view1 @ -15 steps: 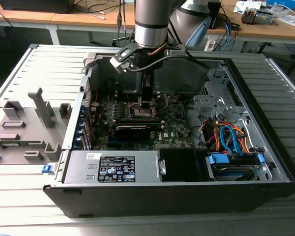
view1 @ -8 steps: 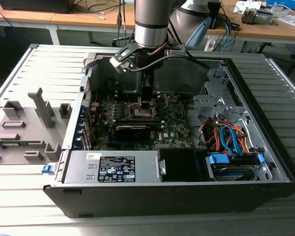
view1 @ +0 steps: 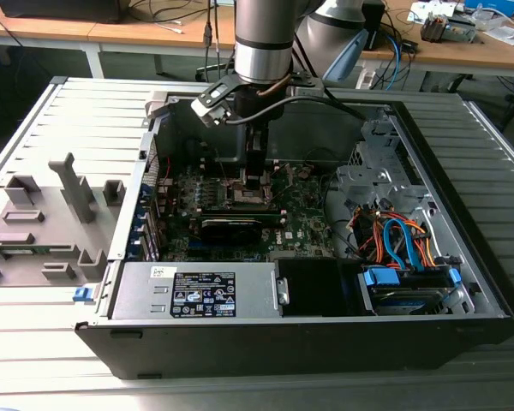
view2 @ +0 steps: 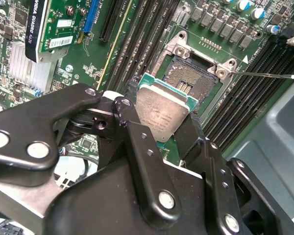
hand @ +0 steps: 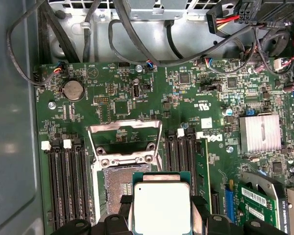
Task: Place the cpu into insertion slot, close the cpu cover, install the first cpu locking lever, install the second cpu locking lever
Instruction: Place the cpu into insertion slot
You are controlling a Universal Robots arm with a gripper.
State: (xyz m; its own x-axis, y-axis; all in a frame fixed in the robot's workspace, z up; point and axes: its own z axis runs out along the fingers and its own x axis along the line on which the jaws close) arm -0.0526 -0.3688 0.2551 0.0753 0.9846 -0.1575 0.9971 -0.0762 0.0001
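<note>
Gripping the cpu [view2: 162,110] by two opposite edges, the gripper [view2: 161,120] has its black fingers [view2: 132,128] clamped shut on it, silver top facing the camera in both wrist views. The cpu [hand: 161,208] is off the board, held over the near edge of the insertion slot [view2: 191,81] and not seated. The slot is bare, with its contact grid showing.

In the first wrist view the cpu cover [hand: 125,126] is flipped open, standing up at the far side of the insertion slot [hand: 110,186] from the gripper [hand: 161,211]. Board shows through its square opening.

A thin locking lever [view2: 264,75] sticks out sideways from one slot corner, unlatched.

Memory slots [hand: 68,176] run along both sides of the slot. A coin battery [hand: 73,90] and a finned heatsink [hand: 259,133] sit on the green motherboard [hand: 137,98], well apart from the slot.

In the exterior view the arm [view1: 261,43] reaches straight down into the open computer case [view1: 283,351], gripper [view1: 255,181] low over the motherboard [view1: 304,227], just behind a black card [view1: 231,227].
</note>
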